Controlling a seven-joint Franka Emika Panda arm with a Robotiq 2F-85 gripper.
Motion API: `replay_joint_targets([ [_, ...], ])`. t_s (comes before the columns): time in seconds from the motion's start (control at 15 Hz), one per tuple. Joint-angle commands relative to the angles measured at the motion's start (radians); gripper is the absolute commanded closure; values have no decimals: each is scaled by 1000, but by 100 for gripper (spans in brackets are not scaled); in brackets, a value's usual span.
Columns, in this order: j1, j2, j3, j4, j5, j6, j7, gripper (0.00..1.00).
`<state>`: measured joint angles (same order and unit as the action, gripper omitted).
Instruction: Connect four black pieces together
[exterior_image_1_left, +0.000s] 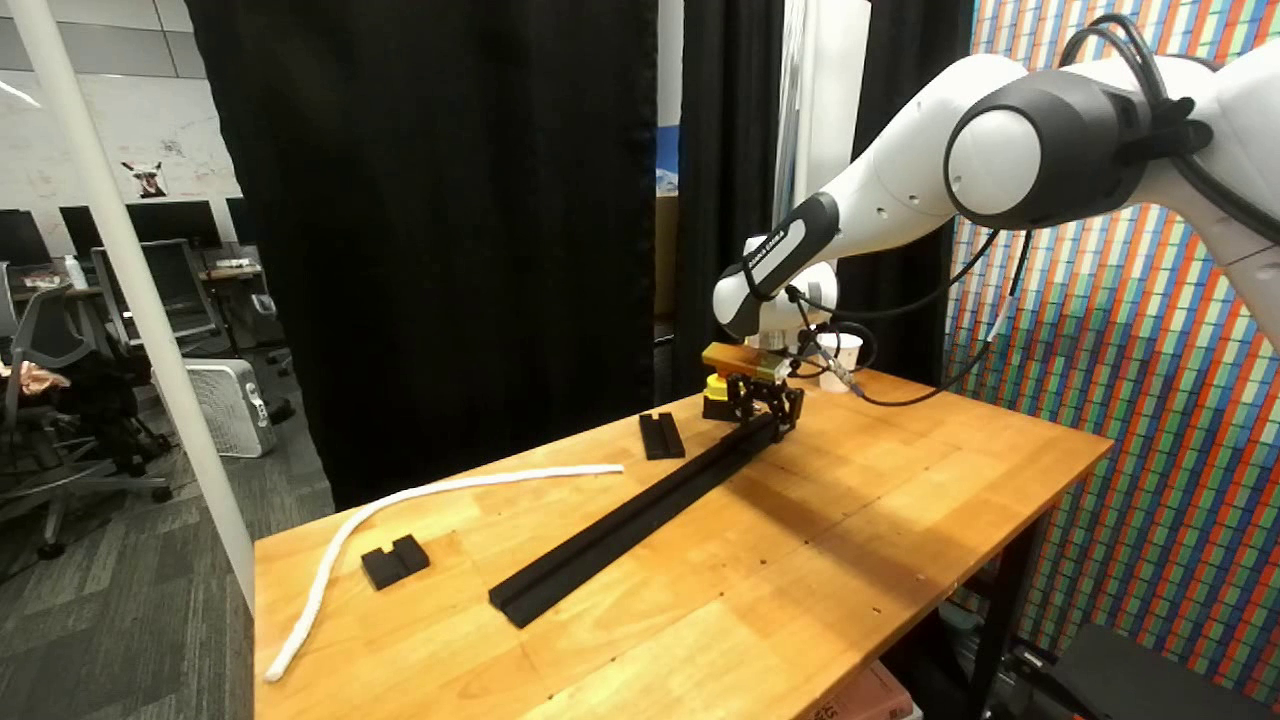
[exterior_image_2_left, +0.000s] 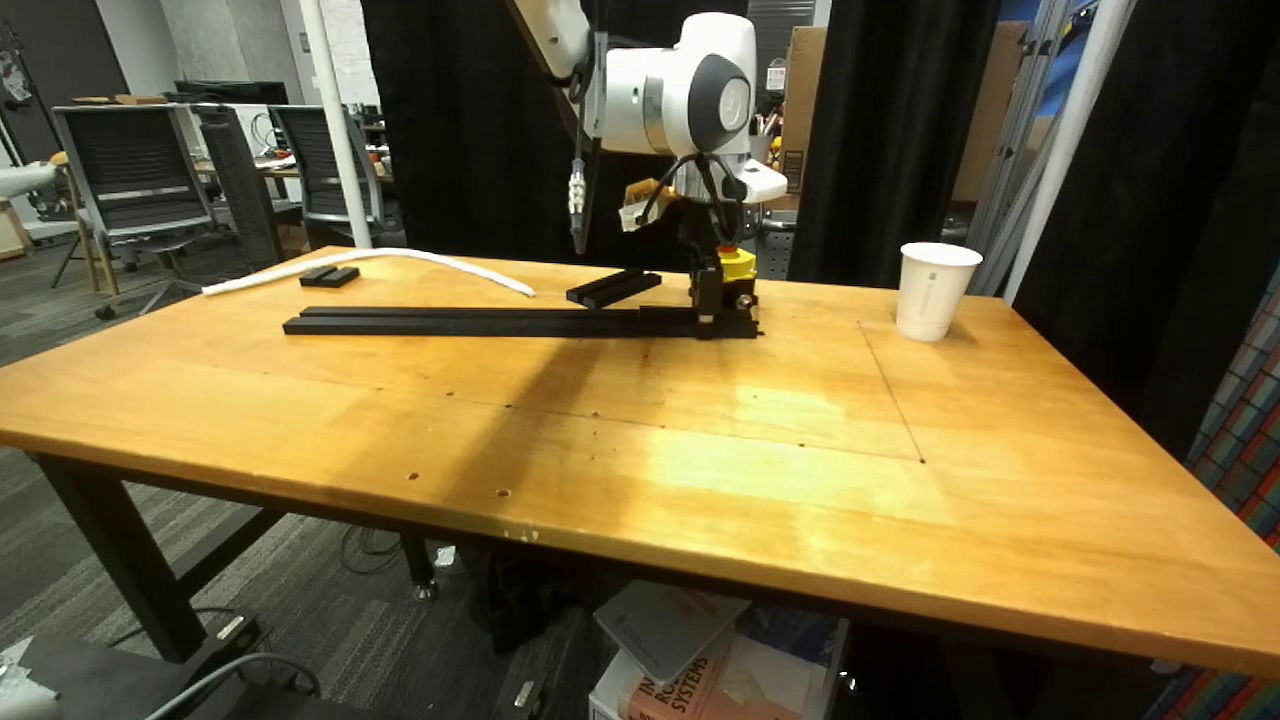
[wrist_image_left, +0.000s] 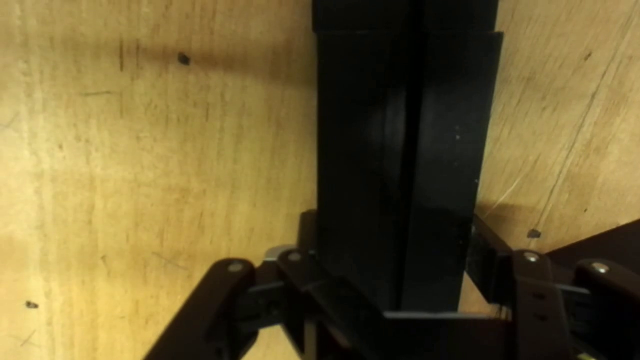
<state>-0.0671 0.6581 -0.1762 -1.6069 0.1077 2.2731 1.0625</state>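
My gripper (wrist_image_left: 392, 240) is clamped across the end bar (wrist_image_left: 360, 150) of the long black strip (exterior_image_1_left: 640, 518), touching both of its long sides. The bar meets its neighbour (wrist_image_left: 365, 15) at a seam, their edges slightly out of line; other joins I cannot make out. My wrist (exterior_image_2_left: 660, 100) hangs low with the gripper pointing straight down at the table (exterior_image_2_left: 700, 500); from there my forearm (exterior_image_1_left: 890, 180) slopes up to my high elbow (exterior_image_1_left: 1080, 150). Past my grip, the strip runs straight along the table. Near my gripper stands a yellow button box (exterior_image_2_left: 738, 263), and a grooved black block (exterior_image_1_left: 662, 436) lies just beside the strip, apart from it. Farther off, a paper cup (exterior_image_2_left: 935, 290) stands upright, and a white cable (exterior_image_1_left: 500, 480) curves around a second black block (exterior_image_1_left: 385, 568), clear of it. Black curtains (exterior_image_1_left: 430, 250) hang behind the table's far edge.
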Motion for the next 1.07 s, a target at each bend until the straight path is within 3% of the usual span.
replay_joint_targets([
  [0.0,-7,-5,9,-24,31,7,-3,55],
  [1.0,5,-21,0,-65,22,22,13,55],
])
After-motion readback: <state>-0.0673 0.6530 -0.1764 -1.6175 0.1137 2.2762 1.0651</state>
